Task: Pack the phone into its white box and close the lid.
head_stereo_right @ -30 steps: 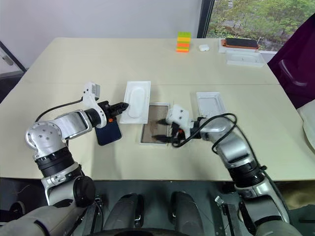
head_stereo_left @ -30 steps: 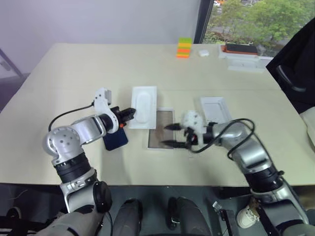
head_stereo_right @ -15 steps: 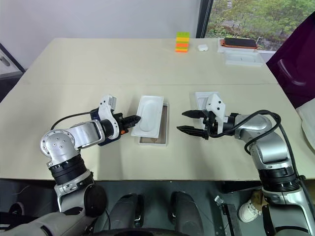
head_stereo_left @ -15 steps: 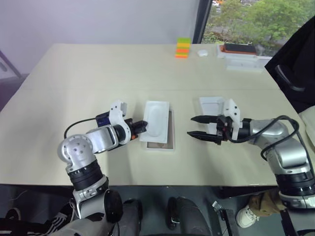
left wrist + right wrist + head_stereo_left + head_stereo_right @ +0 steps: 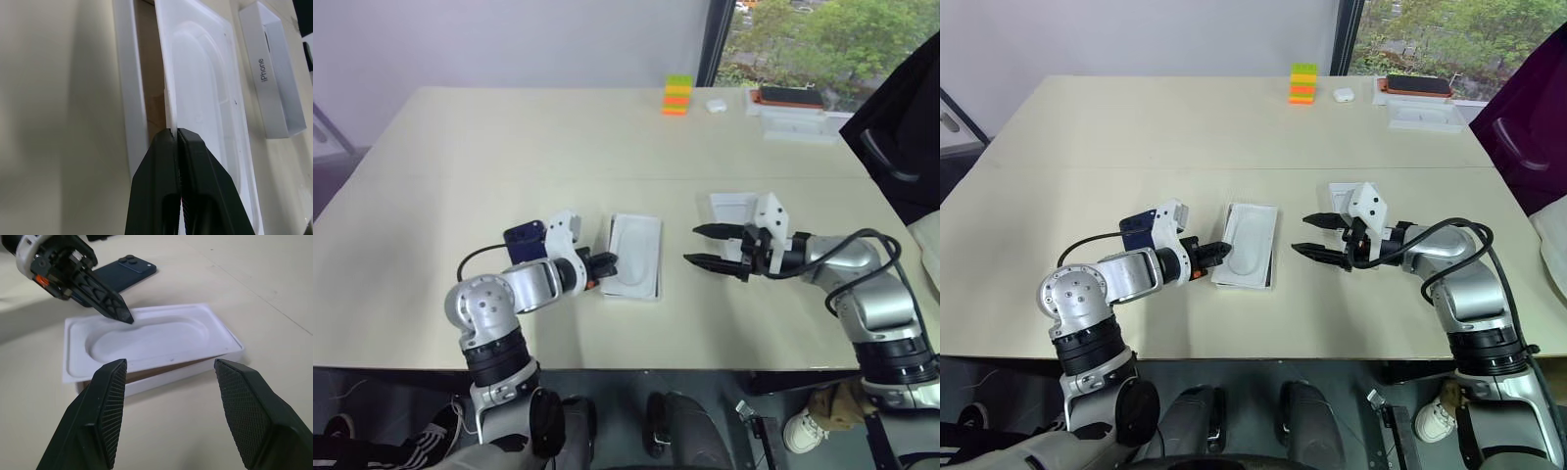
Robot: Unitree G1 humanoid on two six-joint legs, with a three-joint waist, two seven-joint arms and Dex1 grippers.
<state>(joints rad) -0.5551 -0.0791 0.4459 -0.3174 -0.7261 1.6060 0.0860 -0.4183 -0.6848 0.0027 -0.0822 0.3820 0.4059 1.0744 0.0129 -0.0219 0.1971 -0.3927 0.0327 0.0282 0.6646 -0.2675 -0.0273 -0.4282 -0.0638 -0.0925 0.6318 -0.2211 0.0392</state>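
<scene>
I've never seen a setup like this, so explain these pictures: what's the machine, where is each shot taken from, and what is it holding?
It is a humanoid robot with two arms, each ending in a two-fingered black claw. The two wide pictures come from its head, looking down at a table; the two close ones come from wrist cameras. The left claw pinches the edge of a thin white insert lying on the white box. The right claw hangs open nearby, empty. A dark blue phone lies beside the left arm, and the lid sits behind the right claw.
</scene>
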